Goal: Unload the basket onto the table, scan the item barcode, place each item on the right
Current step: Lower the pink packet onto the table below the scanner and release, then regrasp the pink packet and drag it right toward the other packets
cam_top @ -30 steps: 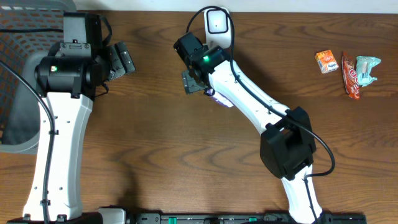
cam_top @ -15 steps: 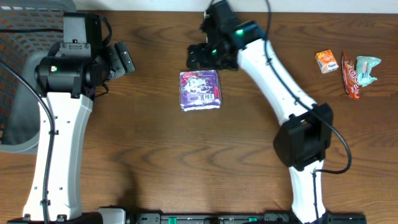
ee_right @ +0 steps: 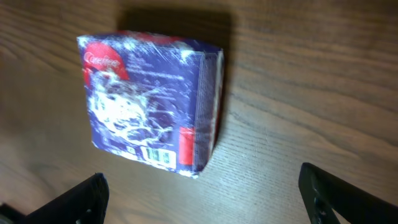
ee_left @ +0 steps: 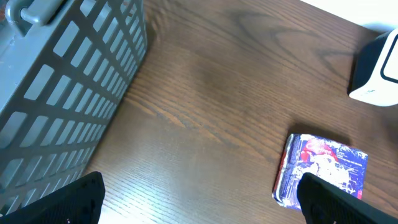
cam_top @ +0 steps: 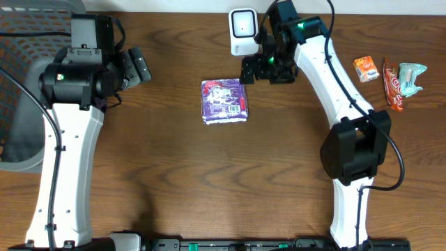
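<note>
Lying just beside spread right end effector [cam_top: 252, 70]: purple packet [cam_top: 224, 101].

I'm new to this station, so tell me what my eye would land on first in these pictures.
The purple packet lying alone in the middle of the table stands out first; the right wrist view shows a barcode on its upper face. Just behind it, the white scanner stands at the far edge, with the right gripper open beside it, holding nothing. A grey basket fills the left edge.
</note>
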